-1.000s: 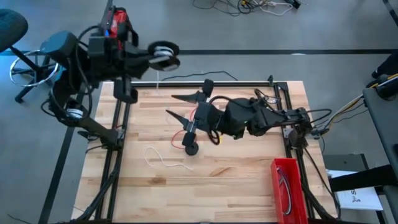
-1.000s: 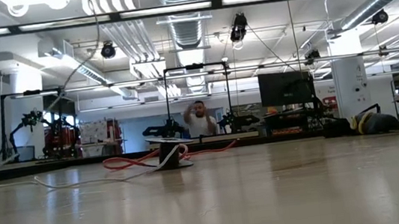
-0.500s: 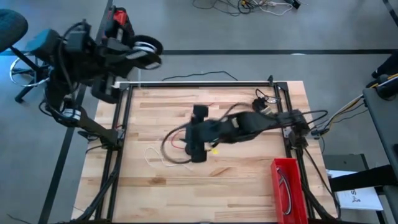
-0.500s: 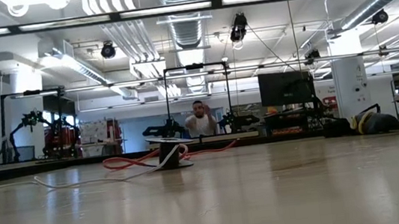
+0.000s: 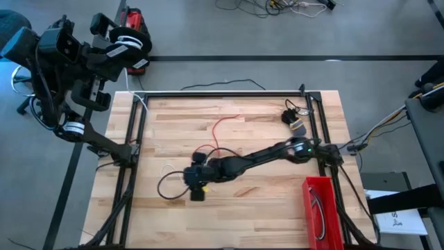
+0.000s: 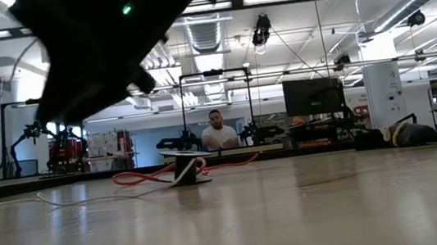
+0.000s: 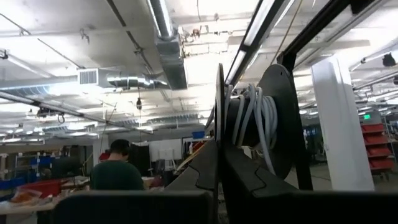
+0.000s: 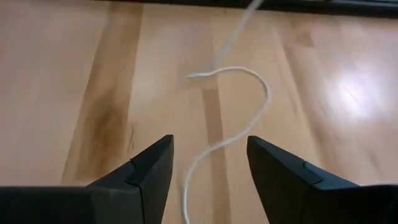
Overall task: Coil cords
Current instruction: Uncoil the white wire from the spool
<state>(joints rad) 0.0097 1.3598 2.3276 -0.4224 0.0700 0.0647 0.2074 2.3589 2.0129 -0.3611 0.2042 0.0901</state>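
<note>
Closest to your right arm's wrist camera, the right gripper [image 8: 208,168] hangs low over the wooden worktop [image 5: 263,201] with its jaws released, and the white cord [image 8: 239,121] snakes in a loose S between the two fingers [image 8: 149,171] without touching either; you can see the same gripper [image 5: 197,182] from above, stretched far out across the worktop toward its left half. Just beside it there, the arm's own black cable bends in a loose loop to the left of the gripper, and the white cord [image 5: 165,169] shows only as a thin pale line near that loop. A little farther in, the red cord [image 5: 220,128] curves up from the gripper area toward the middle of the worktop, slack and uncoiled. At the right rear corner a small dark plug or adapter [image 5: 294,121] sits by the frame rail, and a red bin [image 5: 318,208] stands at the front right edge. Your left arm is pulled back off the worktop beyond its left rear corner, and the left gripper [image 5: 119,43] is clenched around a dark spool [image 7: 273,118] wound with pale cord. Far beyond the table, a person [image 6: 218,131] sits in the room
</note>
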